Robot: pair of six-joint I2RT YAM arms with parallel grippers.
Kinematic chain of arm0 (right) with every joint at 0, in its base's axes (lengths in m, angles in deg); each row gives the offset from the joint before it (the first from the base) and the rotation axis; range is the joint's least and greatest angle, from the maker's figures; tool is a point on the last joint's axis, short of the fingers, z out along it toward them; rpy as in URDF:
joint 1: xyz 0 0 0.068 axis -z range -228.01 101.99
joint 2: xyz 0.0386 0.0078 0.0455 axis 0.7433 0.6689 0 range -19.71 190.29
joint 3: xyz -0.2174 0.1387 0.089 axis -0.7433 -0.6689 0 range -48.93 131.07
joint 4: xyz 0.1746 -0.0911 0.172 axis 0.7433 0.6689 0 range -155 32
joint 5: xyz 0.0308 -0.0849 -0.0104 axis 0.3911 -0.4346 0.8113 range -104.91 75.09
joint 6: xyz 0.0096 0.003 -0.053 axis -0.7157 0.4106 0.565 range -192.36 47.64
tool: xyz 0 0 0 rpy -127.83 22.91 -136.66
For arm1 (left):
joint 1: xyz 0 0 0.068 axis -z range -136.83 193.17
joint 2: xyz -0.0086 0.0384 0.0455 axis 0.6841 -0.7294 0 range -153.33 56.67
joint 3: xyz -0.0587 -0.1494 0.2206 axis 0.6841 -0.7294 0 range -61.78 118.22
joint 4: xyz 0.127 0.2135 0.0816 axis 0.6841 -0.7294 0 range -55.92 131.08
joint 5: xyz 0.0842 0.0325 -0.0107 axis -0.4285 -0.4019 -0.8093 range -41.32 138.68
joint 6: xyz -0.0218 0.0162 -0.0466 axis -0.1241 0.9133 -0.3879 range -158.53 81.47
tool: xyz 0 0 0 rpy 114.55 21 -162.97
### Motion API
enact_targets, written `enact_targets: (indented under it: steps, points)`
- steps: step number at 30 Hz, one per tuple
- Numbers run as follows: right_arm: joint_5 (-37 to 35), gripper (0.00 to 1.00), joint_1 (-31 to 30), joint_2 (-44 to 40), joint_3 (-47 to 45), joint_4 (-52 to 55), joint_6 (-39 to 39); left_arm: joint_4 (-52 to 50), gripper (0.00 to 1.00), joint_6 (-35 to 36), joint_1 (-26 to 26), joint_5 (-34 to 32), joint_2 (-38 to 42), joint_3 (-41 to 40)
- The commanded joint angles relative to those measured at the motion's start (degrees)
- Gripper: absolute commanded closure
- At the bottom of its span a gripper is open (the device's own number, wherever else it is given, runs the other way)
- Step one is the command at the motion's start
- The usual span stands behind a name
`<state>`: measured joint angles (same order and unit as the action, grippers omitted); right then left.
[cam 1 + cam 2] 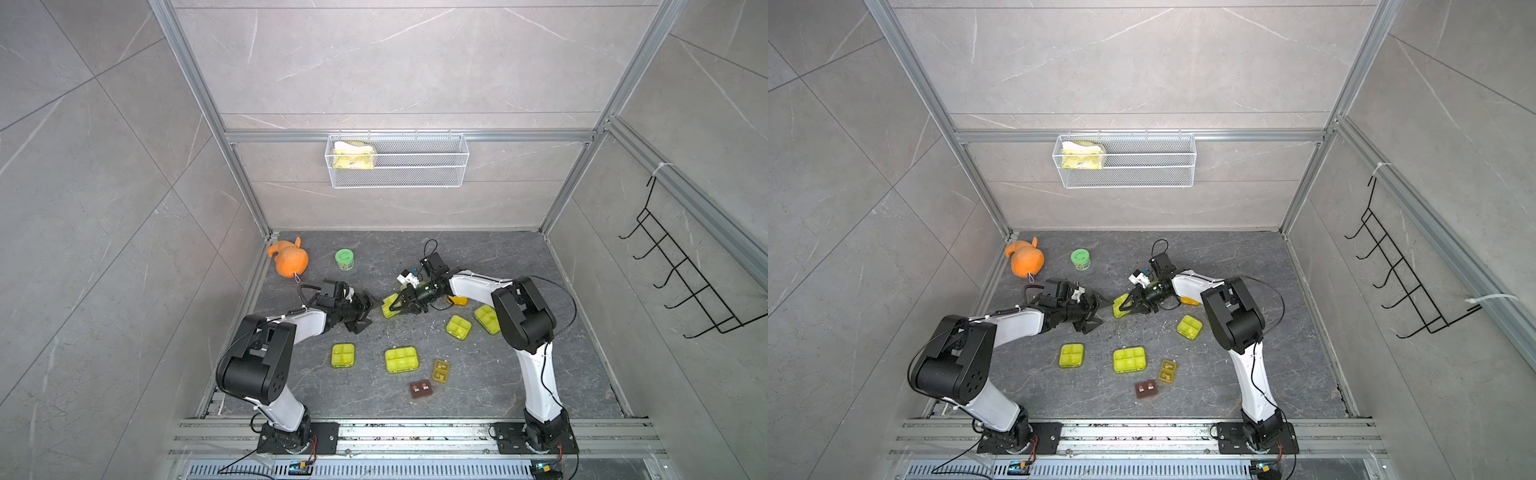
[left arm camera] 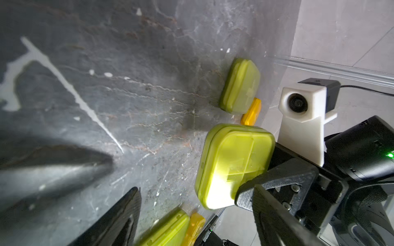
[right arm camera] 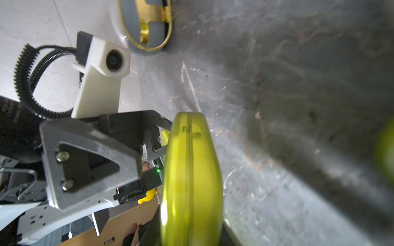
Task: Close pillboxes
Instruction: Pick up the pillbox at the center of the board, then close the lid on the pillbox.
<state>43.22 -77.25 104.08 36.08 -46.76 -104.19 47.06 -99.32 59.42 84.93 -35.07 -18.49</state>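
Observation:
My right gripper (image 1: 397, 307) (image 1: 1124, 307) (image 3: 191, 234) is shut on a yellow-green pillbox (image 1: 390, 305) (image 3: 191, 170), held on edge just above the dark table with its lid down. In the left wrist view this pillbox (image 2: 234, 166) fills the middle. My left gripper (image 1: 371, 316) (image 1: 1102, 316) (image 2: 191, 213) faces it from the left, open, with nothing between its fingers. Other yellow-green pillboxes lie on the table at front left (image 1: 343, 355), at front centre (image 1: 401, 359) and two to the right (image 1: 459, 326) (image 1: 487, 319). An orange one (image 1: 458, 300) lies under the right forearm. A tiny amber one (image 1: 440, 370) and a brown one (image 1: 421, 389) sit at the front.
An orange plush toy (image 1: 289, 259) and a green-lidded jar (image 1: 345, 258) stand at the back left. A grey, gold-rimmed round object (image 3: 147, 25) lies beyond the left gripper. A wire basket (image 1: 397, 160) hangs on the back wall and a black hook rack (image 1: 681, 266) on the right wall.

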Motion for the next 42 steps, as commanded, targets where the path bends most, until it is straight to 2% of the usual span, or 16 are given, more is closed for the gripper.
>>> enact_targets:
  steps: [1,6,12,16,21,24,31,42]
  points:
    - [1.3,0.77,0.1,-6.4,-2.1,-3.1,-2.0,-4.0,0.13,2.5,-0.4,3.2,5.0,4.4]
    - [5.0,0.77,1.4,-12.6,-5.6,-8.7,-7.9,-4.6,0.01,3.9,-1.0,8.7,8.8,8.2]
    - [7.6,0.77,1.5,-20.0,-6.8,-11.7,-13.6,0.9,0.00,1.4,-2.6,15.1,14.4,9.1]
    - [8.1,0.77,1.5,-24.9,-9.0,-18.2,-20.4,9.1,0.00,-3.8,-3.5,18.3,16.7,8.6]
    - [7.7,0.77,1.1,-27.9,-10.8,-24.7,-26.2,20.6,0.01,-12.7,-3.5,18.9,16.9,7.8]
    - [7.4,0.77,0.4,-28.2,-9.8,-25.2,-28.2,24.3,0.05,-16.0,-3.2,19.0,16.9,7.8]
    - [7.4,0.77,-1.1,-26.8,-6.9,-26.1,-29.6,24.5,0.13,-16.0,-0.1,18.4,16.5,8.8]
    - [7.0,0.77,-1.8,-25.1,-6.2,-28.0,-30.6,27.5,0.45,-17.4,1.4,19.1,14.8,9.5]
